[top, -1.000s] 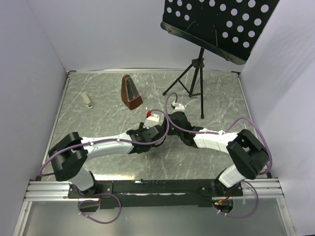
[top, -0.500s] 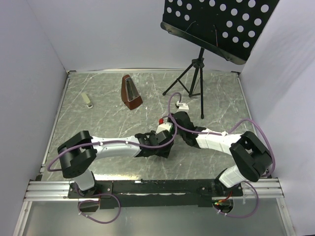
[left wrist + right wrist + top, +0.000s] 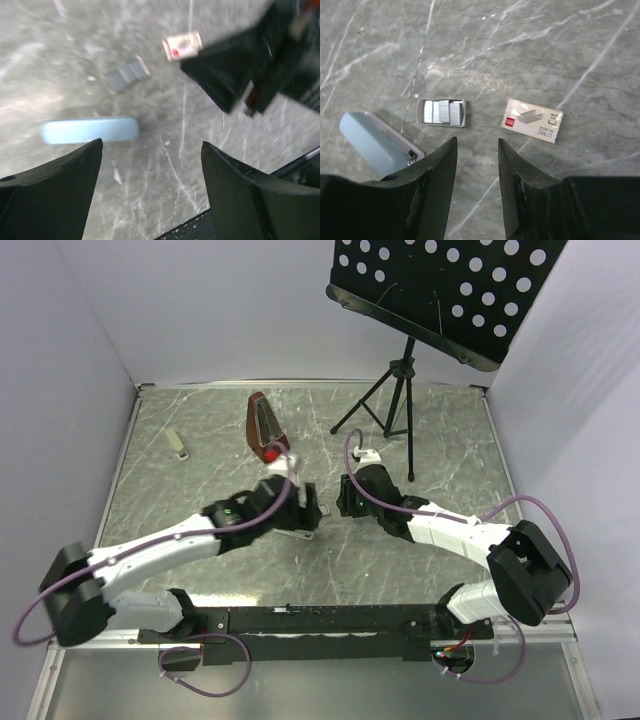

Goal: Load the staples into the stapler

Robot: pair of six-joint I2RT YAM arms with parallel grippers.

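In the right wrist view the staples lie as silvery strips in a small open tray on the marble table. The cream box sleeve, with a red mark, lies to their right. The light blue stapler lies to their lower left. My right gripper is open and empty, hovering just short of the staples and the box. The left wrist view is blurred. It shows the stapler, the staples and the box beyond my open, empty left gripper.
A brown metronome stands at the back, close to the left wrist. A black music stand on a tripod stands at the back right. A small pale oblong piece lies at the far left. The right gripper fills the upper right of the left wrist view.
The left arm has risen and turned beside the right gripper, its wrist now near the metronome. The right gripper has barely moved.
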